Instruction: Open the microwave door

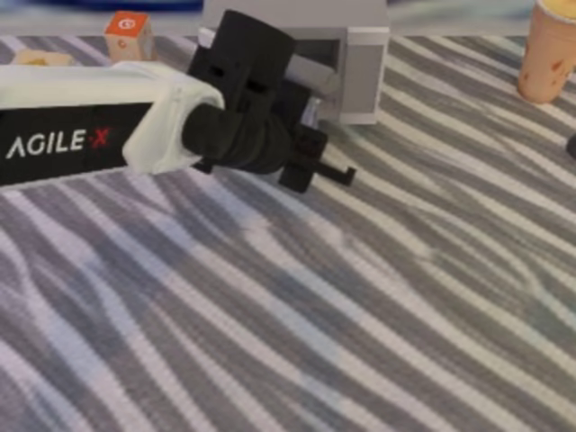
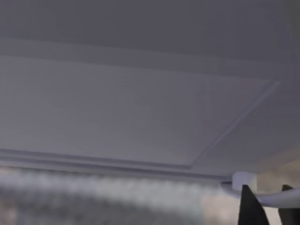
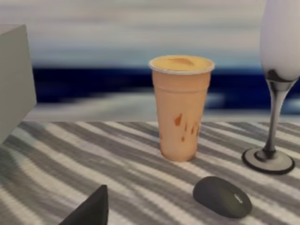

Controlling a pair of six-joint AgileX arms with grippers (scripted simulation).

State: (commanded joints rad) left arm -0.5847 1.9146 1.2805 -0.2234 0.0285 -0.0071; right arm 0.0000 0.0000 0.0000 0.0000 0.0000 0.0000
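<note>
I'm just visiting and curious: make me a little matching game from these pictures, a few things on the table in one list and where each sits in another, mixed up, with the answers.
Things:
1. microwave
2. orange cup
3. wooden cube
4. left gripper

Places:
A. far right of the table, beside a stemmed glass and a dark mouse
B. far left, beyond the white arm
C. far middle of the table
D. right in front of the microwave, at its door

Pairs: 1-C, 2-A, 3-B, 4-D

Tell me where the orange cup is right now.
The orange cup stands at the top view's far right, right of the microwave; the right wrist view shows it beside a wine glass and dark mouse.
</note>
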